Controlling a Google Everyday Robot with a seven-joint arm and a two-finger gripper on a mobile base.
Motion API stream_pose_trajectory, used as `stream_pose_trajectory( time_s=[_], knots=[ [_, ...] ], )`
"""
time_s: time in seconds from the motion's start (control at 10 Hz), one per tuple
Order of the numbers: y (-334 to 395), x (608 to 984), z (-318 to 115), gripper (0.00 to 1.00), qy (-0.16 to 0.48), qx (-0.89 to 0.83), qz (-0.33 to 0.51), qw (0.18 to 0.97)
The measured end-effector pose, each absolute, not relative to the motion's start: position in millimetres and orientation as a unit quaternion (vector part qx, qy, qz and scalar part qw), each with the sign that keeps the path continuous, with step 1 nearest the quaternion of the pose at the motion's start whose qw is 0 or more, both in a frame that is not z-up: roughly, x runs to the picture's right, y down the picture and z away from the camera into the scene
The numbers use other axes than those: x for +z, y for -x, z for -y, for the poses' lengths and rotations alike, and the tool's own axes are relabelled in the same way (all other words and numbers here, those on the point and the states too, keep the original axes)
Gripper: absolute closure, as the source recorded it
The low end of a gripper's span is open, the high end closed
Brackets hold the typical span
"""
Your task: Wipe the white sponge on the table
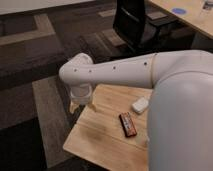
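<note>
One camera view only, so here it is: the robot's bulky white arm [115,70] reaches across the frame from the right, and its pincer [83,106] hangs over the far left corner of the small light wooden plank tabletop [100,145]. The two fingers are spread wide with nothing between them, so it's empty-handed. Now the target: the soft-looking, rounded rectangular white sponge [140,105] lies flat on the tabletop towards the right side, close against the big white body of the robot and well apart from the pincer. Just in front of it, nearer the camera, lies a dark red-black rectangular bar [128,123], slightly angled, near the sponge but not touching it. In the background are a black office chair [135,22] and a pale desk [192,20] with a blue disc [178,11] on it, and none of these are in play. As for progress, I'd call this the very start. The sponge is not gripped and not even approached, and no wiping shows on the wood. What's left is nearly everything: carry the pincer across to the sponge, clamp it without nudging the dark bar, then drag it over the planks.
</note>
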State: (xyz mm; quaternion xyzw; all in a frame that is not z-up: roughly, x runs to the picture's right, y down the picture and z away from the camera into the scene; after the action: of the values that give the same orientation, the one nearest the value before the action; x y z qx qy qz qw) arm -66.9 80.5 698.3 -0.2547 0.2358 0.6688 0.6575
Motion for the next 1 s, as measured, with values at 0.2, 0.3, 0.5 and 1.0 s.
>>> stream_pose_trajectory(
  time_s=[0.2, 0.3, 0.5, 1.0],
  knots=[
    [39, 704, -67, 0.35, 0.26, 0.682, -0.235, 0.642],
    [31, 707, -63, 0.35, 0.261, 0.685, -0.236, 0.638],
    [5, 719, -55, 0.35, 0.26, 0.694, -0.245, 0.625],
    [-93, 763, -39, 0.35, 0.23, 0.766, -0.245, 0.548]
  ],
)
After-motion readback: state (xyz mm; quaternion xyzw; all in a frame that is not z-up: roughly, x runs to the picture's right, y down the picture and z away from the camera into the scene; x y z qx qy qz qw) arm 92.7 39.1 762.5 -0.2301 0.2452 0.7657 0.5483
